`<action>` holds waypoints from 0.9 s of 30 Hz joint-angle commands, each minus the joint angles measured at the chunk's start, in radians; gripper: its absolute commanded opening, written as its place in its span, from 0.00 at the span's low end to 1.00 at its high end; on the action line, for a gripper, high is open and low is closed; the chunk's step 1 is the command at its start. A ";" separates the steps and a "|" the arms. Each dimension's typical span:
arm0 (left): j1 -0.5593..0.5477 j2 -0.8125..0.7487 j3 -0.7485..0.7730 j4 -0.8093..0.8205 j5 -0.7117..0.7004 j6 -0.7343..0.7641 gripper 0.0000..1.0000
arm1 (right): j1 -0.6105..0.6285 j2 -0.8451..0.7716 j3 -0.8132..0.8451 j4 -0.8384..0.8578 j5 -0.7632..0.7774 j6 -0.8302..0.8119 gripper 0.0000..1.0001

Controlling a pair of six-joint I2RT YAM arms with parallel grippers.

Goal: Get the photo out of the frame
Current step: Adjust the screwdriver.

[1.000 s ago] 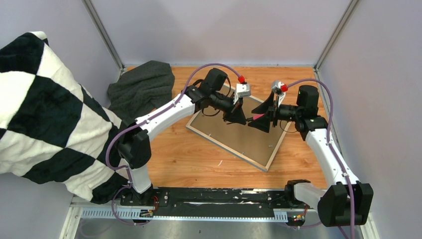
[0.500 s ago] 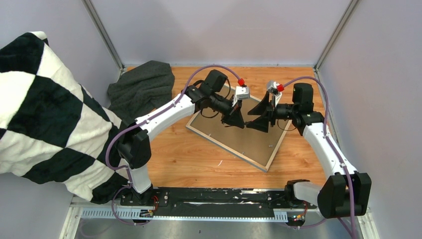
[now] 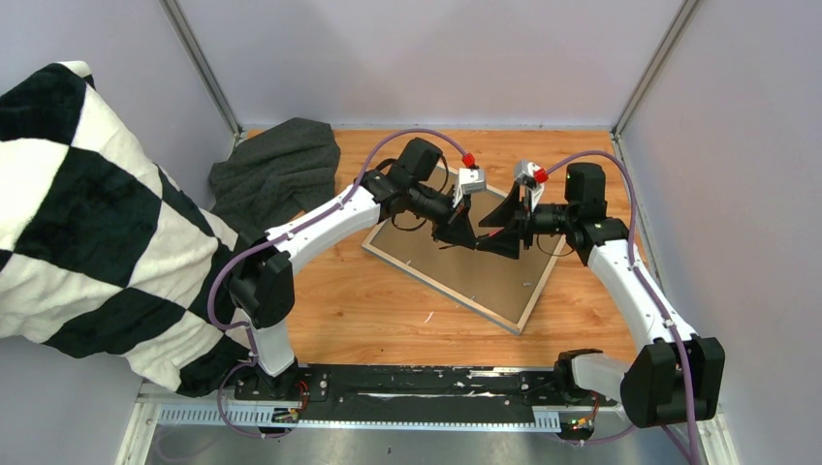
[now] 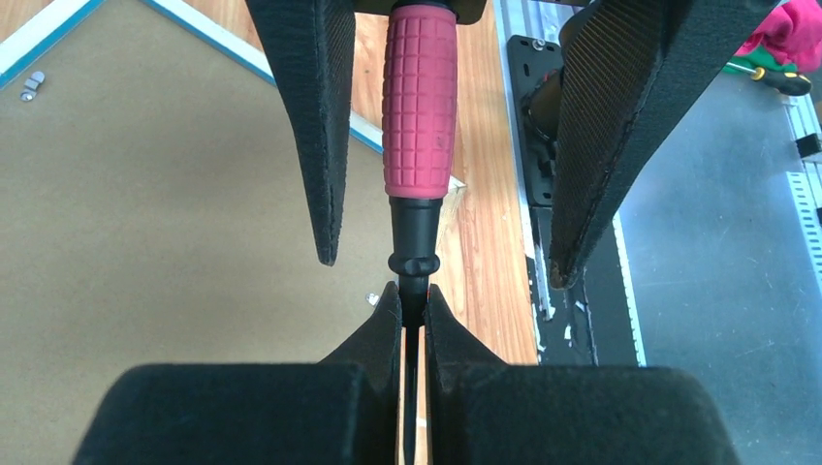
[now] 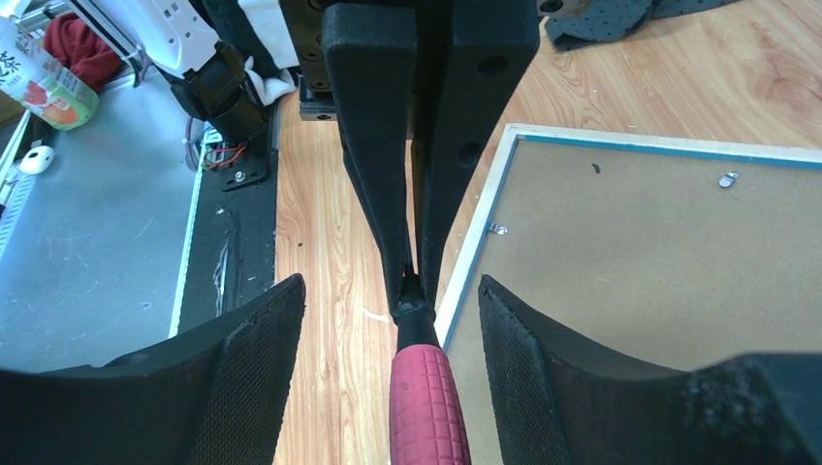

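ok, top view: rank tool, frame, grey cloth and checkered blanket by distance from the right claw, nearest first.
1. red-handled tool: between the open fingers of the right claw.
2. frame: backing side up, directly beneath the claw.
3. grey cloth: far left corner of the table.
4. checkered blanket: far left, beyond the table edge.

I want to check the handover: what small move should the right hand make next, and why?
Probably close the right hand on the red tool handle: its fingers straddle the handle without touching it, while the left hand pinches only the black neck.
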State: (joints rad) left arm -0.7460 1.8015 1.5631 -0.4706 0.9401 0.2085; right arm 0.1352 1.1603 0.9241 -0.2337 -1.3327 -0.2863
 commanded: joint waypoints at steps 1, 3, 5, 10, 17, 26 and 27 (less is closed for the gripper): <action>0.007 -0.018 -0.007 0.038 0.001 -0.006 0.00 | 0.021 -0.006 -0.018 -0.013 0.034 -0.036 0.68; 0.008 -0.022 -0.010 0.039 -0.002 -0.003 0.00 | 0.021 -0.011 -0.024 -0.014 0.057 -0.040 0.70; 0.008 -0.026 -0.015 0.039 -0.006 0.002 0.00 | 0.021 -0.013 -0.029 -0.013 0.070 -0.042 0.71; 0.010 -0.029 -0.017 0.038 -0.004 0.003 0.00 | 0.021 -0.009 -0.033 -0.013 0.068 -0.045 0.70; 0.010 -0.028 -0.016 0.041 -0.003 0.002 0.00 | 0.021 -0.008 -0.030 -0.013 0.048 -0.042 0.63; 0.011 -0.021 -0.006 0.040 0.002 -0.004 0.00 | 0.021 0.012 -0.031 -0.019 0.000 -0.059 0.20; 0.011 -0.019 -0.005 0.039 0.002 -0.004 0.00 | 0.022 0.013 -0.031 -0.026 -0.007 -0.067 0.16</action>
State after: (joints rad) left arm -0.7410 1.8015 1.5555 -0.4583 0.9409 0.2089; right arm 0.1375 1.1667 0.9028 -0.2359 -1.2835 -0.3256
